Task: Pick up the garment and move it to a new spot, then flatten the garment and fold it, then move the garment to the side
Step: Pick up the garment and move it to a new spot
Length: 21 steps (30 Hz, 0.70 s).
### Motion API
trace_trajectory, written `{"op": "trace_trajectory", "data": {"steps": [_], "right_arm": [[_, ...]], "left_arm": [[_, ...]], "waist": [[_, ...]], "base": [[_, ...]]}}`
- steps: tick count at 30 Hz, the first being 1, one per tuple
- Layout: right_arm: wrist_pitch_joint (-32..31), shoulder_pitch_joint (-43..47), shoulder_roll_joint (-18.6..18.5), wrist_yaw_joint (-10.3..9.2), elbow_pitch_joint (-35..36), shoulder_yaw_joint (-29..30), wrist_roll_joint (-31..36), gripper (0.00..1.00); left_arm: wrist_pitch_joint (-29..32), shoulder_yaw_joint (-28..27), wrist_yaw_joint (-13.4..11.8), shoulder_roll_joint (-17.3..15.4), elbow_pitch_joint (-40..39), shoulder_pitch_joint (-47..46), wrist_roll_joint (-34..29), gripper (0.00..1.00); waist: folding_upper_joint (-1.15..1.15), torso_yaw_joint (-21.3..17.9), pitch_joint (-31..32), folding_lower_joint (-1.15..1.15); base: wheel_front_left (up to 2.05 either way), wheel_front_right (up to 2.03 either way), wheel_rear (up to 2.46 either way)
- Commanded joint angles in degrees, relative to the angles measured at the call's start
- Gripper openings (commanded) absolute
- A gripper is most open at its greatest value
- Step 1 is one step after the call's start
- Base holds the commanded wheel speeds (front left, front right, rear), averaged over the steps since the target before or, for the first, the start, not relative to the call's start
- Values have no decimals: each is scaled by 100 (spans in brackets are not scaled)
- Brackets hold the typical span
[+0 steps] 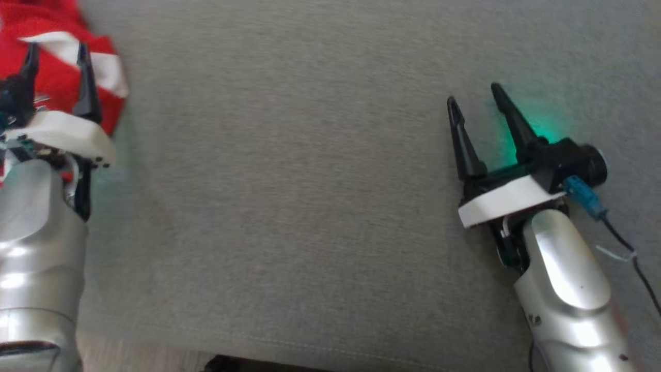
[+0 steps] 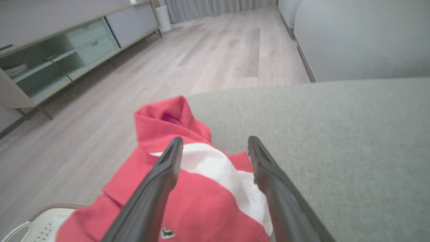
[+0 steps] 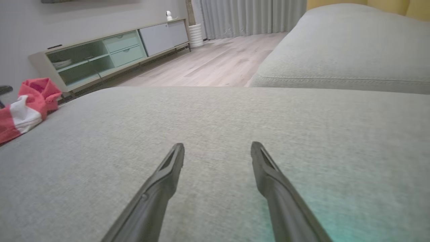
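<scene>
While left gripper (image 1: 57,48) hovers with jaws spread over crumpled garment (image 1: 59,82) at cushion (image 1: 289,181) edge, shallow pinch risks dragging it overboard; right gripper (image 1: 474,94) likewise spread, empty, well apart.

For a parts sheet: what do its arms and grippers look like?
Glossy silver forearms, white wrist plates. Both the left gripper and right gripper have two long black tapered fingers. Blue connector and black cable at the right wrist.
</scene>
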State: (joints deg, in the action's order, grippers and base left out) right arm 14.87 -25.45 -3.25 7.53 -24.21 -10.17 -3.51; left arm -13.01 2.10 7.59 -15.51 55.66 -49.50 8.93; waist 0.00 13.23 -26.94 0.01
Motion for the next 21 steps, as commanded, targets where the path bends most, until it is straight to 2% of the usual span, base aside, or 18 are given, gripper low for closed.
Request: {"op": "trace_trajectory", "data": {"steps": [1, 5, 9, 10, 15, 21], "right_arm": [[13, 84, -10, -4, -20, -15, 21, 100], [13, 30, -6, -4, 50, 24, 27, 100], [13, 30, -9, -4, 82, 114, 39, 100], [13, 34, -13, -4, 78, 133, 42, 100], [13, 91, -1, -4, 30, 211, 14, 100], [13, 222, 25, -4, -89, 226, -164, 100]], "left_arm": [[24, -117, -12, -480, 16, -139, 42, 100], [112, -103, -95, -641, 617, -324, 58, 100], [41, -36, -212, -628, 944, -451, 15, 97], [20, -3, -220, -595, 993, -478, 1, 0], [-176, 153, -345, -625, 621, -677, -164, 0], [-196, 379, -293, -701, -1004, -745, -418, 0]], "waist": [[0, -234, -227, -1], [0, -385, -348, -1], [0, -402, -383, -1], [0, -390, -378, -1], [0, -316, -159, -1], [0, -316, 407, -1]], "base": [[0, 0, 0], [0, 0, 0], [0, 0, 0], [0, 0, 0], [0, 0, 0], [0, 0, 0]]}}
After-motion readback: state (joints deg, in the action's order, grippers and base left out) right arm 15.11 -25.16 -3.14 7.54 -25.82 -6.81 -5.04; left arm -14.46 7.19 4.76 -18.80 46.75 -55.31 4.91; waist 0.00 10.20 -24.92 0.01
